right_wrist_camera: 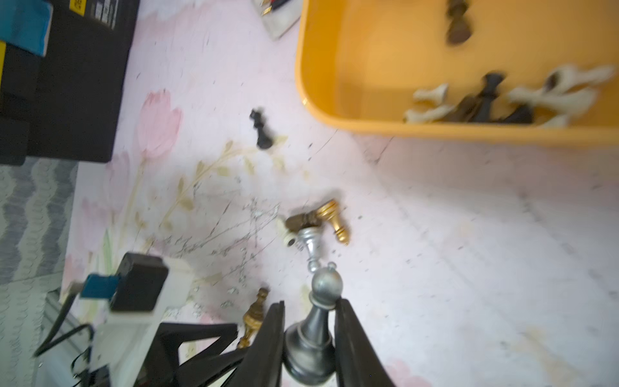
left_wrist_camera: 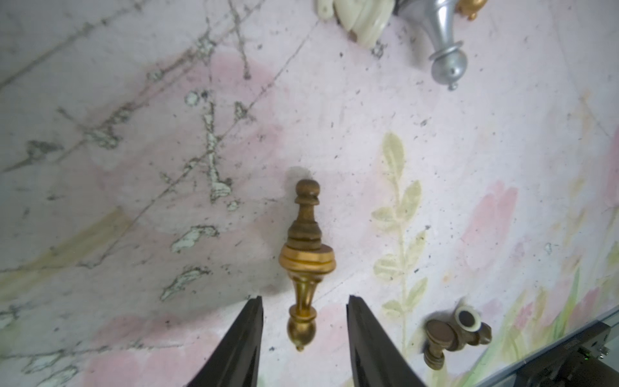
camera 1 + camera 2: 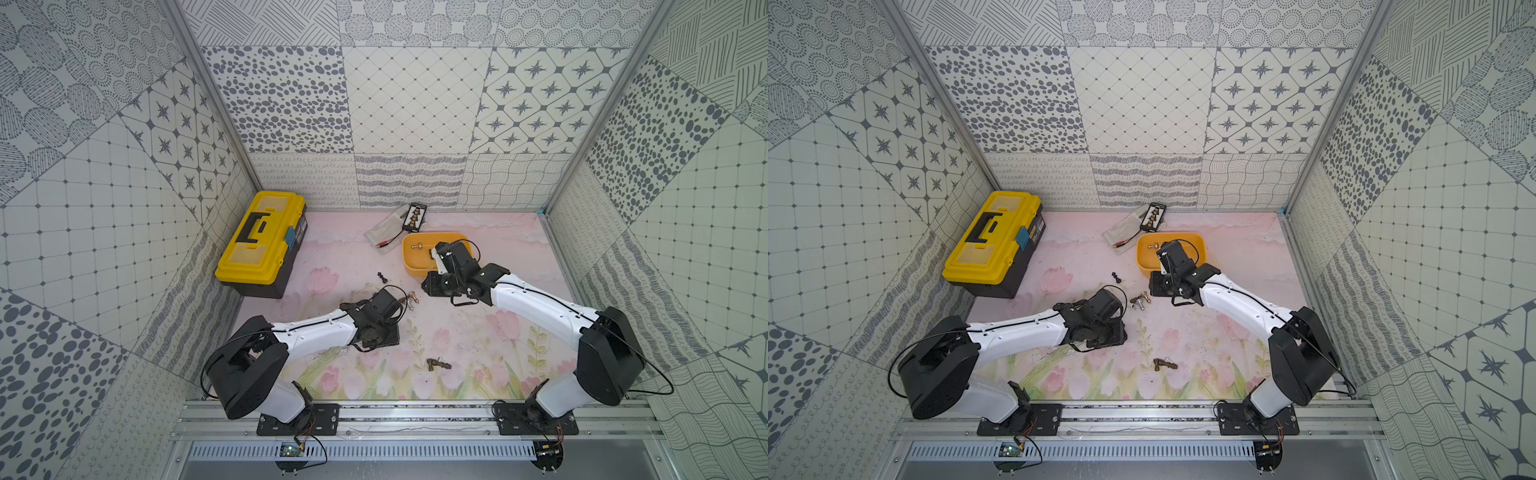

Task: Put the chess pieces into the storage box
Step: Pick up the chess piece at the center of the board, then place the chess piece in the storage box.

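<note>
My left gripper [image 2: 304,298] hangs open just above the mat, its jaws either side of a lying gold chess piece [image 2: 306,284] without touching it. A brown pawn [image 2: 304,214] lies base to base with that piece. My right gripper [image 1: 310,301] is shut on a silver pawn [image 1: 313,331], held above the mat short of the storage box [image 1: 368,125], the yellow-orange tray [image 3: 409,266]. Several white, black and brown pieces [image 1: 485,100] lie in the box. On the mat are a black piece [image 3: 383,277], a small cluster [image 3: 409,300] and a pair near the front [image 3: 438,365].
A yellow toolbox with a black handle [image 3: 259,241] stands at the back left. A small black case of gold pieces [image 3: 415,217] and a clear bag with red-tipped leads [image 3: 384,235] lie behind the box. Patterned walls close in three sides; a metal rail [image 3: 415,415] runs along the front.
</note>
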